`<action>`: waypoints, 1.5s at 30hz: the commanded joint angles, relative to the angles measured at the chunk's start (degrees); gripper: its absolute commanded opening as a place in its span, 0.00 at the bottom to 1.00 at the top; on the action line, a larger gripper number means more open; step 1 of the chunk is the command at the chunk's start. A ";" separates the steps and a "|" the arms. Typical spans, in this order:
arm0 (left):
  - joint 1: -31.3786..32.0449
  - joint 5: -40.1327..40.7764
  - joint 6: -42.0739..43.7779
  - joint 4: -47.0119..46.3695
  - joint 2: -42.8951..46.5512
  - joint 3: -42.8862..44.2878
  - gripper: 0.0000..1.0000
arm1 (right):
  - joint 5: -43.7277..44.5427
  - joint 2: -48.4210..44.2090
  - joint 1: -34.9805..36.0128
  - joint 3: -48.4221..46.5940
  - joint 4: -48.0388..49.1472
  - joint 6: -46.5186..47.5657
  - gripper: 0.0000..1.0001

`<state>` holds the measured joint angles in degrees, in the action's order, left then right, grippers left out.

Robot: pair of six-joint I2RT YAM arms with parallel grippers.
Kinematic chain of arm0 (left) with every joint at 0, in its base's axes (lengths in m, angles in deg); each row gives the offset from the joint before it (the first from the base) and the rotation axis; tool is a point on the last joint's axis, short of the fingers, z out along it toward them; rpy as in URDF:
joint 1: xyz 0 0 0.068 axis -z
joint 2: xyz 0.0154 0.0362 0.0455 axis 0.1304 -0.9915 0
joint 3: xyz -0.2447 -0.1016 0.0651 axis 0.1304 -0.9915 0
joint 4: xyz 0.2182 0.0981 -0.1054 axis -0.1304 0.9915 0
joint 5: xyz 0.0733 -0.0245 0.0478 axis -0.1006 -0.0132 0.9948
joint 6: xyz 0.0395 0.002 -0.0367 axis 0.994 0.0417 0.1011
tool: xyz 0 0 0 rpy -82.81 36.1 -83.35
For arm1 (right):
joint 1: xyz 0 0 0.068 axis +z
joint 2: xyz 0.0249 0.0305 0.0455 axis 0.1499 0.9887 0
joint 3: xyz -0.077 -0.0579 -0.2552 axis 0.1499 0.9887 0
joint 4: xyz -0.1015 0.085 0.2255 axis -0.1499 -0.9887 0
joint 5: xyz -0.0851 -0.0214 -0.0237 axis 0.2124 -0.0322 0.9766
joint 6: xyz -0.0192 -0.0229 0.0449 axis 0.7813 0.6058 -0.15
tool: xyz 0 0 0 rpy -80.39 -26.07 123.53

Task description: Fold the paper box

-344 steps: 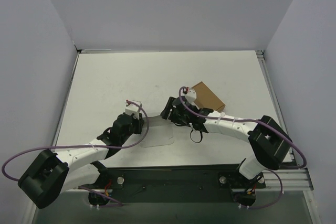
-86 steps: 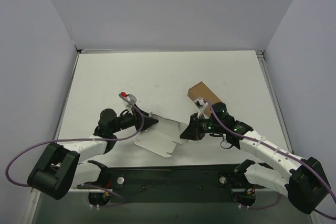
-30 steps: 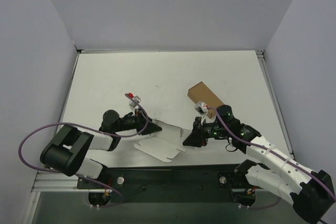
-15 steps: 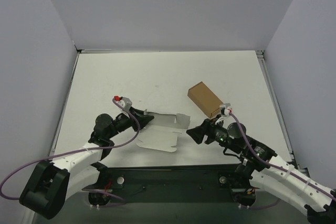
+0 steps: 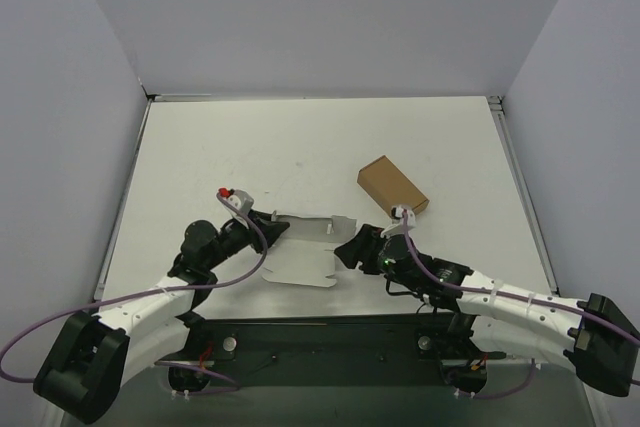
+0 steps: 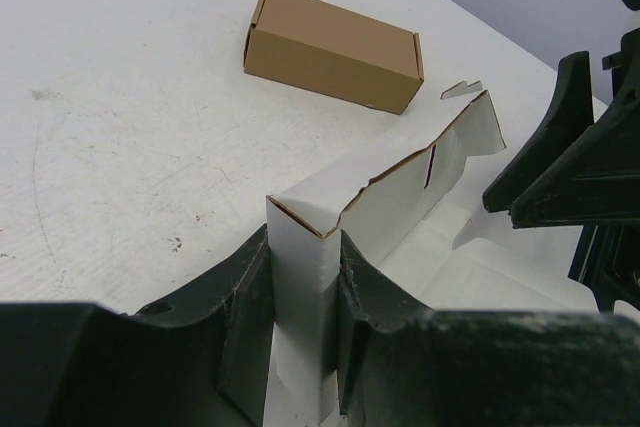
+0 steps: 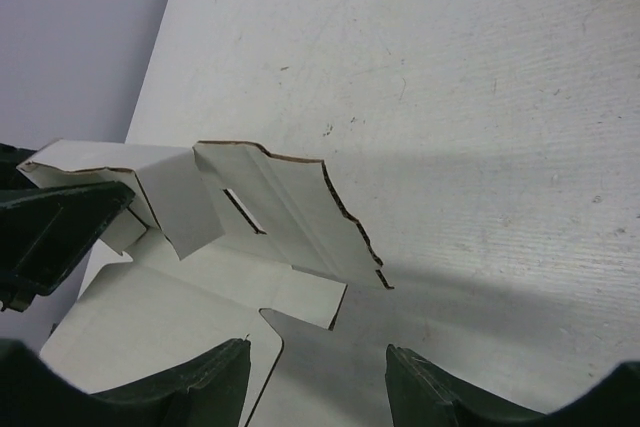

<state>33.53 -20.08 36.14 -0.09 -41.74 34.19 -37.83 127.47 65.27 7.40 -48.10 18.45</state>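
Top external view: the paper box (image 5: 305, 257) is held above the table (image 5: 250, 137) near its front edge, between the left gripper (image 5: 272, 232) and the right gripper (image 5: 346, 250). Its base panel is flat, while the rear wall, cut with a slot, is raised upright. The left end of that wall, folded round a corner, is clamped between the partly closed jaws of the left gripper, as is shown in the left wrist view. The right gripper is held just beside the right end of the paper box with its jaws spread wide; nothing is gripped by them. The brown box (image 5: 392, 188) is set closed on the table behind the right gripper, apart from the paper box.
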 commanded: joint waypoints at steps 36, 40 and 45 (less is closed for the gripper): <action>7.09 8.62 6.90 4.57 4.07 1.07 0.08 | -5.62 8.73 -3.91 -4.95 11.85 -9.53 0.34; 7.79 9.24 7.17 4.74 3.89 1.16 0.08 | -6.58 10.65 -3.65 -5.21 13.43 -9.88 0.34; 8.67 9.77 7.34 4.65 3.54 1.43 0.08 | -7.46 14.61 -2.59 -5.04 18.61 -11.11 0.30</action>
<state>41.25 -10.82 42.70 5.29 -38.33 34.17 -44.37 139.97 61.46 4.84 -36.56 8.07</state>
